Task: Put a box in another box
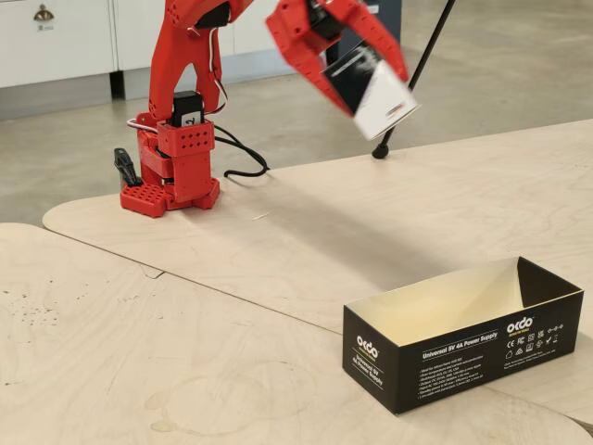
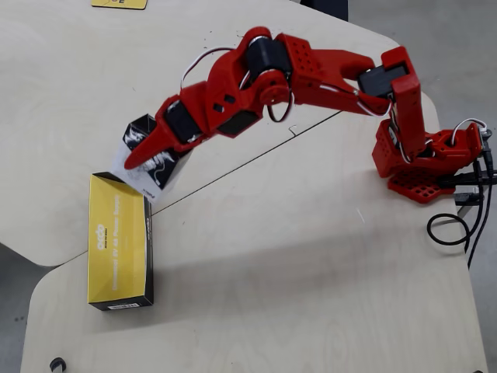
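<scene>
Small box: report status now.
Gripper shut on small box, held high in the air. Long box open, empty, on table. Nothing in the way.

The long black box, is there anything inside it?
No, the long black box looks empty: only its cream inside shows, though its front wall hides the floor in the fixed view. The small box is up in the gripper.

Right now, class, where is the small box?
The small box is in the air, clamped in the gripper, near the long box's far end in the overhead view.
</scene>
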Controlling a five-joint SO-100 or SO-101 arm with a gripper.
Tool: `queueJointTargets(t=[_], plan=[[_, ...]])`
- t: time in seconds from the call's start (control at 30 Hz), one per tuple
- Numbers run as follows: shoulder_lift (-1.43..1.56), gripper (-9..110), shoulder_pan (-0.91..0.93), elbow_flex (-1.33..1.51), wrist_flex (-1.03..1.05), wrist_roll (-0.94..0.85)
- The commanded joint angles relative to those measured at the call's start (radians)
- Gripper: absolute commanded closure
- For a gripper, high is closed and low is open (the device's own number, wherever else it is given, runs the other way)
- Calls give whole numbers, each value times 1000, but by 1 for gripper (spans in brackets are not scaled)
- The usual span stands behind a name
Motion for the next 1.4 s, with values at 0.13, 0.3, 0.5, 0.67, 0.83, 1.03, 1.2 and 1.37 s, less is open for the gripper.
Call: queueJointTargets(t=[0.13,0.3,0.5,0.67,0.83,1.03,1.2,1.37], plan=[[-101,83,-92,-83,-135,150],[-192,83,-103,-80,-193,229],[-262,83,-71,-28,-293,242],[-279,83,-46,21,-354,245],[-299,82,-26,44,-399,239],[-299,81,-20,115,-459,221],[-278,75,-23,138,-469,232],[-276,66,-29,140,-477,239]])
